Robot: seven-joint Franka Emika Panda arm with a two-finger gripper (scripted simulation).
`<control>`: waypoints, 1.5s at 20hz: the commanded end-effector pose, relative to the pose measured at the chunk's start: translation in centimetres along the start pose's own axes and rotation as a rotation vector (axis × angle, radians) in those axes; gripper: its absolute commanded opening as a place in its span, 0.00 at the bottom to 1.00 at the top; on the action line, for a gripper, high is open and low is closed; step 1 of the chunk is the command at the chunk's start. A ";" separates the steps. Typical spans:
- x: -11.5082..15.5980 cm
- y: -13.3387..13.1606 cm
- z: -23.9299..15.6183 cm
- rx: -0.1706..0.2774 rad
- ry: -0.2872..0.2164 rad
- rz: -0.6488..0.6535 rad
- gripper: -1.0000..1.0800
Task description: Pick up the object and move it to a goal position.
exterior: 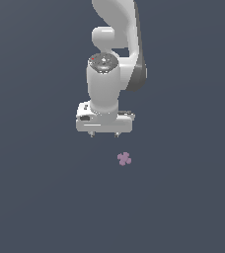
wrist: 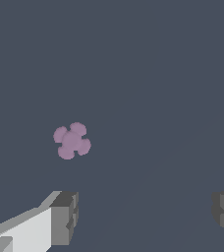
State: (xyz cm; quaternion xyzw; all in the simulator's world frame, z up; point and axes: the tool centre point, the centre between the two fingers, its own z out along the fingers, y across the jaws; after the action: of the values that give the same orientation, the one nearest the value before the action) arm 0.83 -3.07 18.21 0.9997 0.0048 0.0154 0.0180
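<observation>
The object (exterior: pixel 124 158) is a tiny pale purple-pink lump of several rounded lobes, lying on the dark grey floor. In the exterior view it sits a little below the gripper (exterior: pixel 104 134) and toward that view's right. The white arm hangs over it with two short fingertips (exterior: pixel 91 134) pointing down and set wide apart. In the wrist view the object (wrist: pixel 71 141) lies beyond the two grey fingertips (wrist: pixel 65 218), outside the gap between them and closer to one finger. The gripper (wrist: pixel 146 214) is open and holds nothing.
Only the flat, dark grey surface (exterior: pixel 35 197) surrounds the arm and the object. No other objects, containers or edges are visible in either view.
</observation>
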 end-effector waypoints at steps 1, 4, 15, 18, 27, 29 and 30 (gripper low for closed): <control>0.0 0.0 0.0 0.000 0.000 0.000 0.96; -0.2 -0.4 0.3 0.005 -0.008 0.001 0.96; -1.0 -2.3 1.5 0.026 -0.044 0.002 0.96; -0.8 -2.7 2.1 0.026 -0.044 -0.016 0.96; 0.8 -5.5 6.4 0.027 -0.036 -0.144 0.96; 1.2 -6.5 7.8 0.029 -0.034 -0.184 0.96; 1.3 -6.9 8.5 0.030 -0.033 -0.202 0.96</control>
State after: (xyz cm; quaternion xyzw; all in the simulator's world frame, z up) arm 2.09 2.86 10.57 0.9958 0.0911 -0.0036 0.0052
